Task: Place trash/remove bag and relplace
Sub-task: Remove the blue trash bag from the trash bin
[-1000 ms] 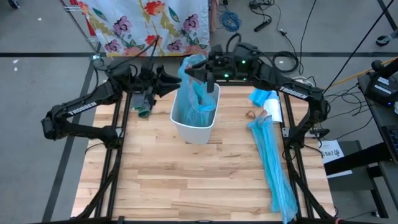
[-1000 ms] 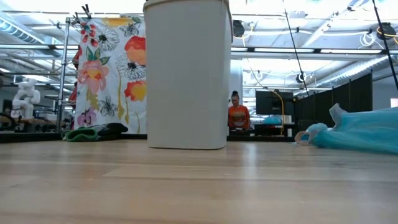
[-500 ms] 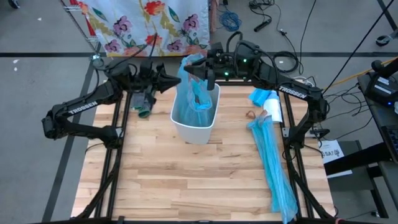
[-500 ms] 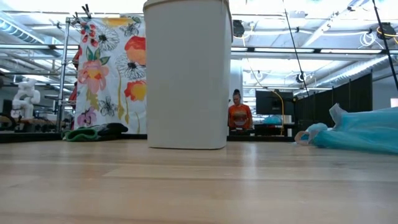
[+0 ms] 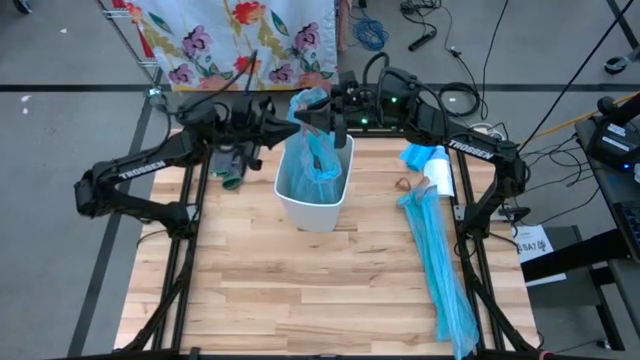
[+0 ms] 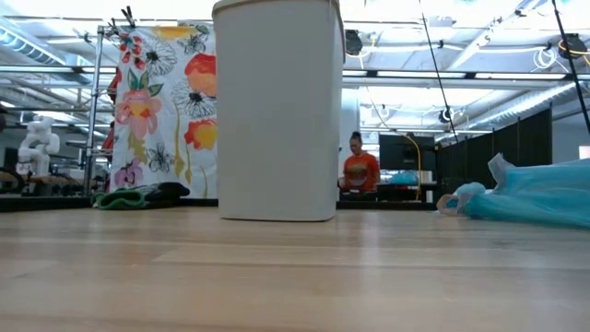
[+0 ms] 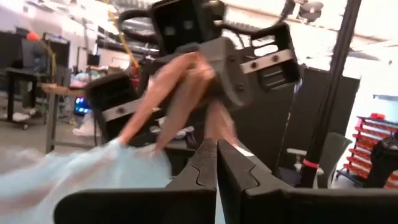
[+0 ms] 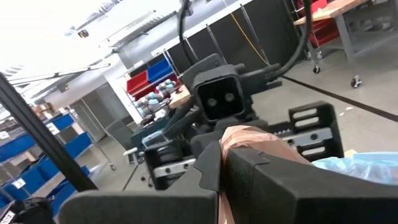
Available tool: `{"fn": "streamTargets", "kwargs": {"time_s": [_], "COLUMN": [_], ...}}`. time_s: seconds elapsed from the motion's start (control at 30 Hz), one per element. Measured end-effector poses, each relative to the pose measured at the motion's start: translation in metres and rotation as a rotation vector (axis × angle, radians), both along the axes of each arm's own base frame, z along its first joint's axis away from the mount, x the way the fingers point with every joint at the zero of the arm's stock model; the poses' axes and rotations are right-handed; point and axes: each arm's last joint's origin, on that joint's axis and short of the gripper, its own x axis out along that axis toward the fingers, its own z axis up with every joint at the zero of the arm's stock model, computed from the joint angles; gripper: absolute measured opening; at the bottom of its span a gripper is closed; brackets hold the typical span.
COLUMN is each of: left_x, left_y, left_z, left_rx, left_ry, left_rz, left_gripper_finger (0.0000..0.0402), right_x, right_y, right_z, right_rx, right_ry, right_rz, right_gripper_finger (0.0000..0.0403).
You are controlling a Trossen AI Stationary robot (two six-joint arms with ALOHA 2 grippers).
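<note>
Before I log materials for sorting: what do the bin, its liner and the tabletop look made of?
The bin looks like smooth white plastic with a matte, seamless wall. The liner looks like thin light-blue plastic film, crinkled and slightly see-through. The tabletop looks like light wood in joined strips, with visible grain and a faint sheen, probably sealed.

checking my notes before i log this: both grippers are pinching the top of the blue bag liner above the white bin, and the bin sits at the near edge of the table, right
Not quite. The white bin stands at the far edge of the table, as the high view shows. The rest holds: the left gripper and right gripper meet shut on the blue bag liner above the bin.
</note>
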Motion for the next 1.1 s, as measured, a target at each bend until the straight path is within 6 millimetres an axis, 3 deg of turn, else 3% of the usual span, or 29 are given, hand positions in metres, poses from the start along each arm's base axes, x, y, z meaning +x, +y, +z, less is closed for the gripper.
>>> {"fn": "streamTargets", "kwargs": {"time_s": [0.5,0.9,1.1], "left_x": [0.039,0.039,0.028], "left_y": [0.012,0.014,0.011], "left_z": [0.0,0.001,0.011], "left_rx": [0.044,0.072,0.121], "left_ry": [0.08,0.07,0.029], "left_rz": [0.022,0.052,0.123], "left_gripper_finger": [0.0,0.0,0.0], "right_x": [0.002,0.002,0.002], "right_y": [0.009,0.01,0.01], "right_z": [0.0,0.0,-0.001], "right_rx": [0.017,0.022,0.04], "right_ry": [0.0,0.004,0.015], "right_rz": [0.034,0.059,0.063], "right_gripper_finger": [0.0,0.0,0.0]}}
